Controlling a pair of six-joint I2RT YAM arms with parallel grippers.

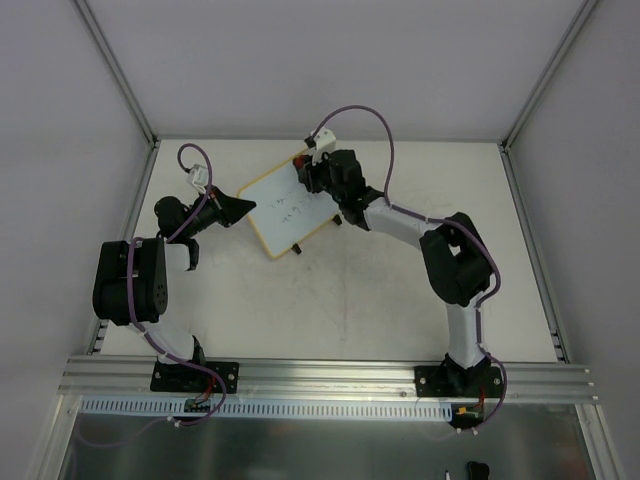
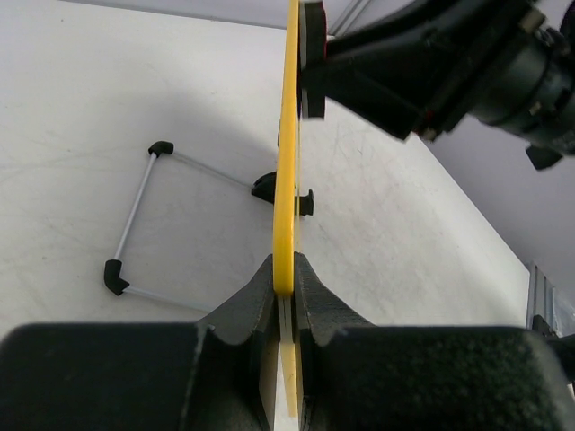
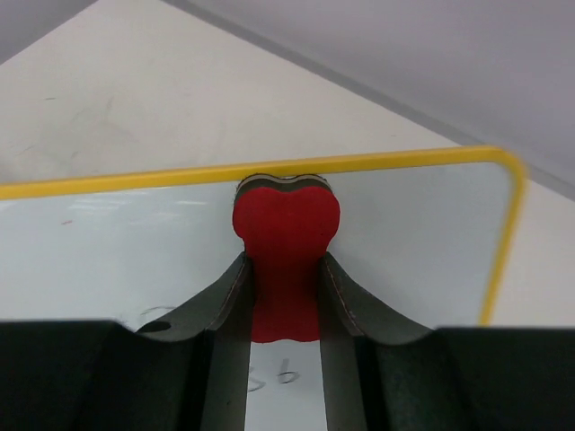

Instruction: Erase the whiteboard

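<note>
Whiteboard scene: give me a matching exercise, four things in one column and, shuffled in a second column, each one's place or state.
Things:
1. whiteboard
2. red eraser
3. left pincer
4. wire stand

Place or state:
A. lies flat on the table, on the board's back side
B. shut on the board's yellow edge
C. bears faint dark handwriting
D. clamped in the right pincer, at the board's upper rim

Pairs: 1-C, 2-D, 3-B, 4-A
</note>
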